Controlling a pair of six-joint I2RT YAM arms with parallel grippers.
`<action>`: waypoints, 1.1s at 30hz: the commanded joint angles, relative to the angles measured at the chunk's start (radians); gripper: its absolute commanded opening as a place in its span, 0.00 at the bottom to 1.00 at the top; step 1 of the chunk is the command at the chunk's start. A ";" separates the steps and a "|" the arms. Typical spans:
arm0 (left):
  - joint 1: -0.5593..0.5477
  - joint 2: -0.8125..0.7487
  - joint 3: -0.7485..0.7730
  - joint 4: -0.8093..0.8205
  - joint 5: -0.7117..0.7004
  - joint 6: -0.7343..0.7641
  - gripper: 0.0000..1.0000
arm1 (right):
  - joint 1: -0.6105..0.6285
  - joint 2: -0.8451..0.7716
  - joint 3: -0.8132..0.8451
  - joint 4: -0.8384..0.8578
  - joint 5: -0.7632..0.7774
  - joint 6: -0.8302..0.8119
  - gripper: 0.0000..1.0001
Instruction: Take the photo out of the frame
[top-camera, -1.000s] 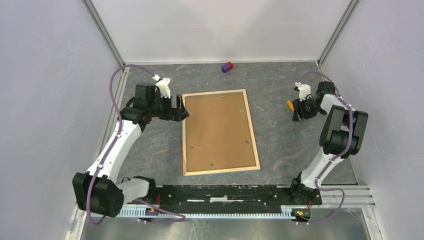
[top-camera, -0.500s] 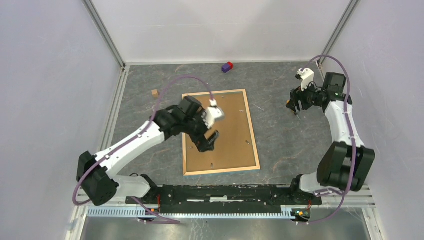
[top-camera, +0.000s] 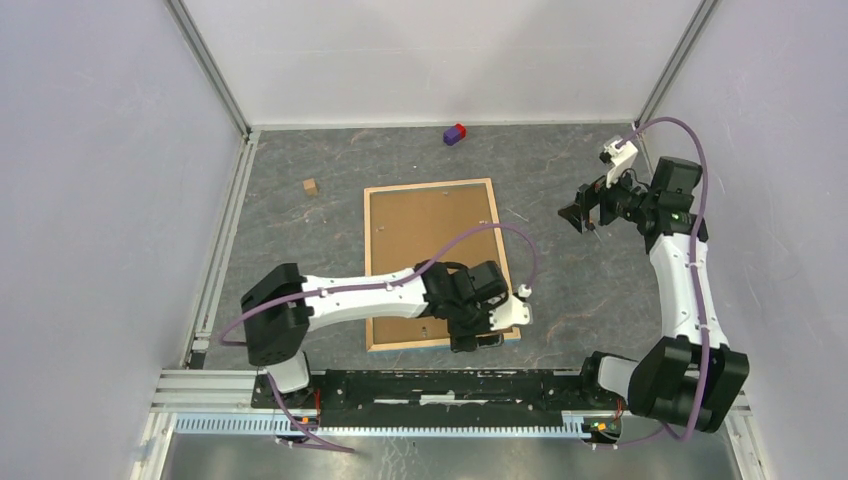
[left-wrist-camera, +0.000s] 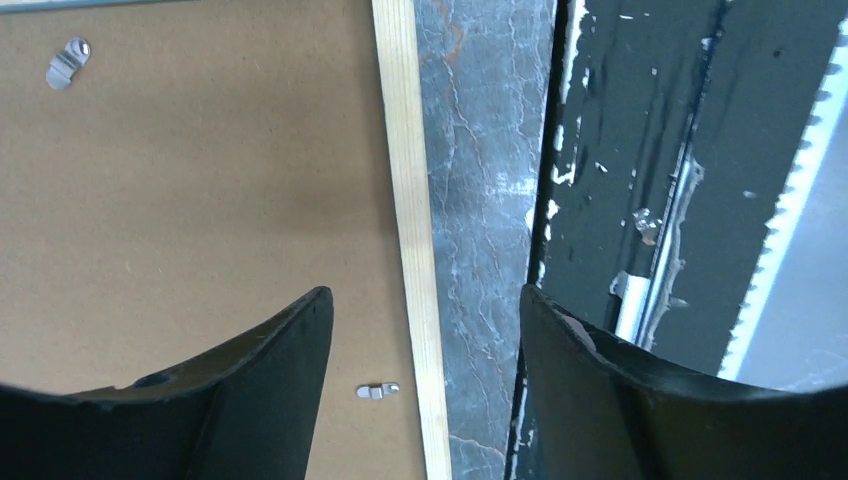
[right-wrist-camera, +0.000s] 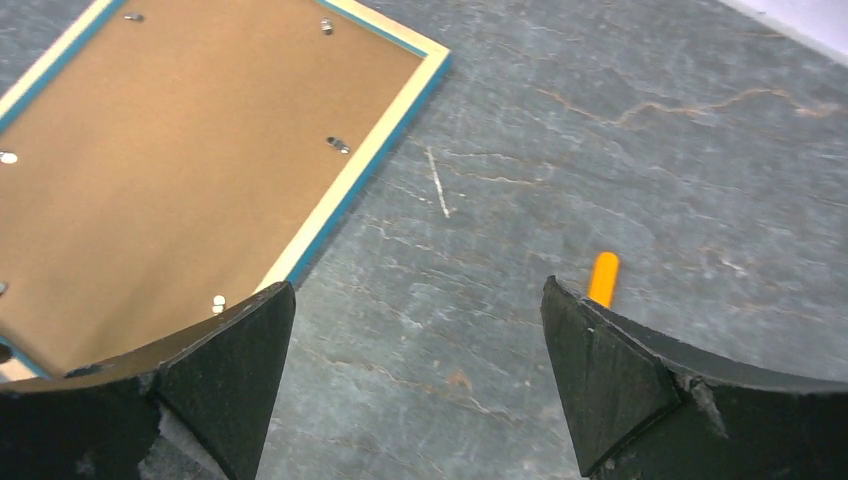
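**Over the near edge of the frame (top-camera: 430, 240), the left gripper (top-camera: 478, 338) is open and holds nothing**

On the grey table (top-camera: 560, 290) the frame lies flat with its brown back up. Its thin blue front faces down, and only a blue line shows along the side. The photo cannot be seen in any view.

The left gripper hangs right over the near edge of the frame, close to its near right corner. In the left wrist view, its two black fingers (left-wrist-camera: 270, 360) stand partly apart. One finger is over the brown back. The other finger is past the frame, over the black rail (left-wrist-camera: 640, 150) next to it. The light wood rim (left-wrist-camera: 405, 150) runs between the two fingers. A small metal tab (left-wrist-camera: 378, 391) sits on the back just beside the rim, also between the fingers. Nothing is pinched. I cannot tell if the fingers touch the frame.

The right gripper (top-camera: 582, 213) is well apart from the frame, off its right side. Its fingers (right-wrist-camera: 230, 350) are spread wide with only bare table between them. It holds nothing. An orange stick (right-wrist-camera: 603, 278) lies on the table on that same side, farther from the frame.

A purple and red block (top-camera: 455, 134) lies past the far edge of the frame. A little wooden cube (top-camera: 311, 186) lies off the far left corner.
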 joint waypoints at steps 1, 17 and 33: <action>-0.049 0.066 0.074 0.062 -0.099 0.007 0.71 | 0.000 0.066 0.012 -0.056 -0.142 0.011 0.98; -0.111 0.253 0.103 0.070 -0.190 -0.052 0.50 | 0.012 0.198 -0.193 -0.039 -0.151 0.174 0.98; -0.044 0.032 0.060 0.057 -0.054 -0.052 0.02 | 0.089 0.333 -0.311 0.050 -0.347 0.289 0.93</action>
